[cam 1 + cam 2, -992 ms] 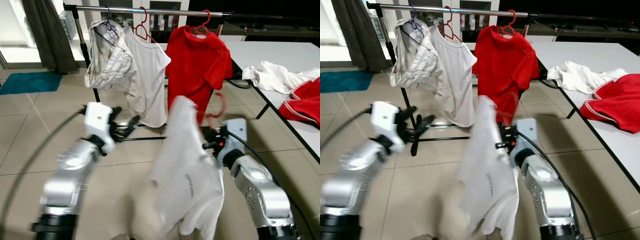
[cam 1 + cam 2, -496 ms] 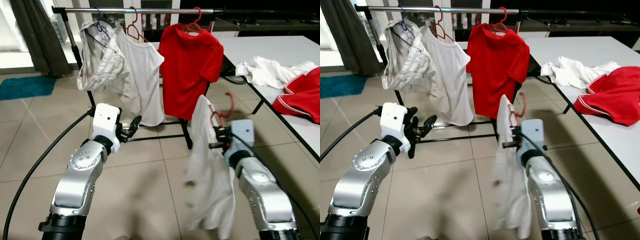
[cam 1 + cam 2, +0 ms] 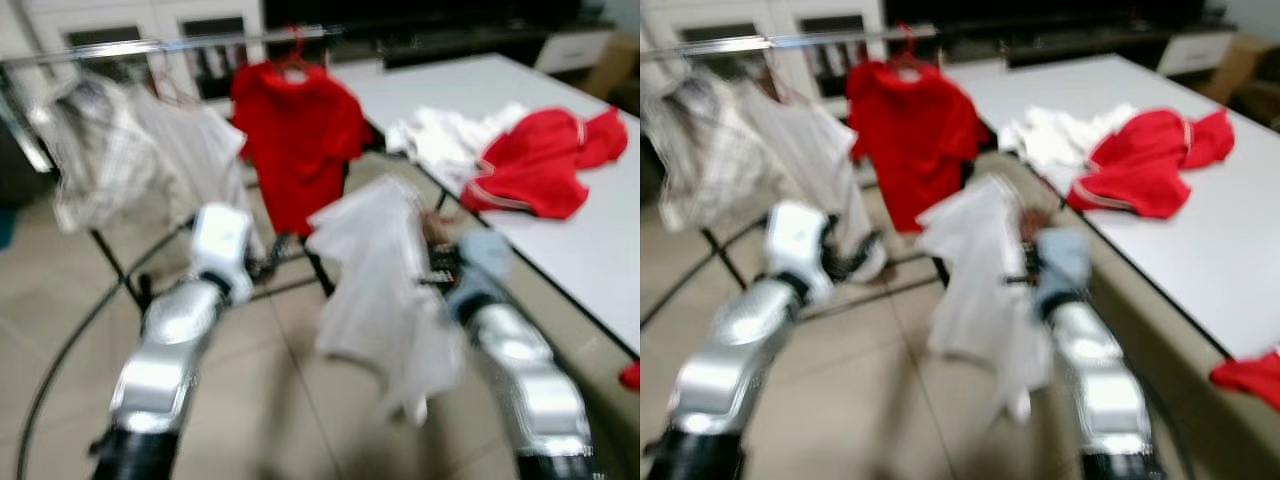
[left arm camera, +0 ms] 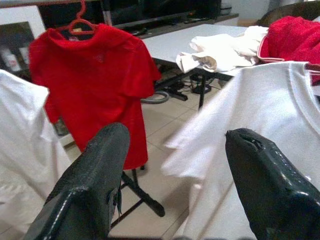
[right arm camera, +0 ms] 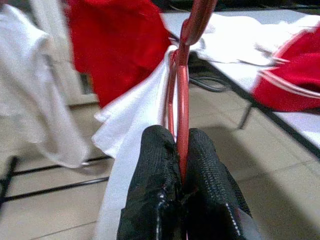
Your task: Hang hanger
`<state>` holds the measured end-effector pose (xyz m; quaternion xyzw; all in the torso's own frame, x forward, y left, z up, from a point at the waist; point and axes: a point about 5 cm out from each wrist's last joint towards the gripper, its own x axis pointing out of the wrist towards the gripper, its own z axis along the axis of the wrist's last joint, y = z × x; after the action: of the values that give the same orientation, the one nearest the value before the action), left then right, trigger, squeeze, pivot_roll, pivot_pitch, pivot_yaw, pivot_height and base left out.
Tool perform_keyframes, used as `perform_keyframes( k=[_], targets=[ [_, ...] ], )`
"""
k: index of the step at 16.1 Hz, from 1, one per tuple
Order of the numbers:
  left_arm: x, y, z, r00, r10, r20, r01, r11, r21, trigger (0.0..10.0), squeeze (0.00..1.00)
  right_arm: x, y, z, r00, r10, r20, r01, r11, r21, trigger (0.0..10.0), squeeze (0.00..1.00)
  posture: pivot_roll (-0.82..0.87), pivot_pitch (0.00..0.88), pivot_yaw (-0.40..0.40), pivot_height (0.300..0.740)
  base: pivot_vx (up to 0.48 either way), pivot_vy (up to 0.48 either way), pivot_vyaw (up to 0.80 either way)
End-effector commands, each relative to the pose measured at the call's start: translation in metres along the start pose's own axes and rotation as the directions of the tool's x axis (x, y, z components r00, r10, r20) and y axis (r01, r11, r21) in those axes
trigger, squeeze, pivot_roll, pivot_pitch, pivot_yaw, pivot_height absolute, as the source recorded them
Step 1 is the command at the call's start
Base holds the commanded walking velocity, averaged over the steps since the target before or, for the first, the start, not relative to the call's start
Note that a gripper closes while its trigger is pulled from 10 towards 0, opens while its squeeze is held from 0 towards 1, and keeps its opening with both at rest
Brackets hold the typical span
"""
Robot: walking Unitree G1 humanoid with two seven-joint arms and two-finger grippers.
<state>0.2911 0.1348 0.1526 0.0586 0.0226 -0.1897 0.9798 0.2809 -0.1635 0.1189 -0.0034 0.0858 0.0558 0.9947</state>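
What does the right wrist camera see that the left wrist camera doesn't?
Right wrist view alone: the right end effector pinching the thin red plastic hanger. Left wrist view alone: the left end effector, fingers apart and holding nothing. Both share the hanging red cotton T-shirt, the white T-shirt on the held hanger, and the white table with heaped clothes.

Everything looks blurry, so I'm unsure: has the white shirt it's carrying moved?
Yes. Though the camera swung too, the white T-shirt on the red hanger in the right gripper now sits farther right of the hung red T-shirt, nearer the table.
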Motion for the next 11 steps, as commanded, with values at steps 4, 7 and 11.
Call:
perform_keyframes(
  k=[4,7,11],
  targets=[
    [-0.0048,0.0096,-0.0015,0.999,0.039,-0.011,-0.039,0.999,0.028,10.0,0.00,0.0050,0.0137,0.0058,0.998,0.056,0.011,-0.057,0.995,0.077,10.0,0.00,-0.09,0.000,-0.005,0.740,0.404,0.000,0.00],
    [-0.0067,0.0088,-0.0016,0.999,0.042,-0.013,-0.042,0.999,0.028,10.0,0.00,0.0045,0.0170,0.0108,0.996,0.074,0.057,-0.077,0.995,0.057,10.0,0.00,-0.08,0.000,-0.013,0.740,0.401,0.000,0.00],
    [-0.0062,0.0103,-0.0024,0.999,0.046,-0.019,-0.045,0.998,0.035,10.0,0.00,0.0029,0.0187,0.0081,0.995,0.081,0.051,-0.082,0.996,0.020,10.0,0.00,-0.09,0.000,-0.002,0.740,0.401,0.000,0.00]
  ],
)
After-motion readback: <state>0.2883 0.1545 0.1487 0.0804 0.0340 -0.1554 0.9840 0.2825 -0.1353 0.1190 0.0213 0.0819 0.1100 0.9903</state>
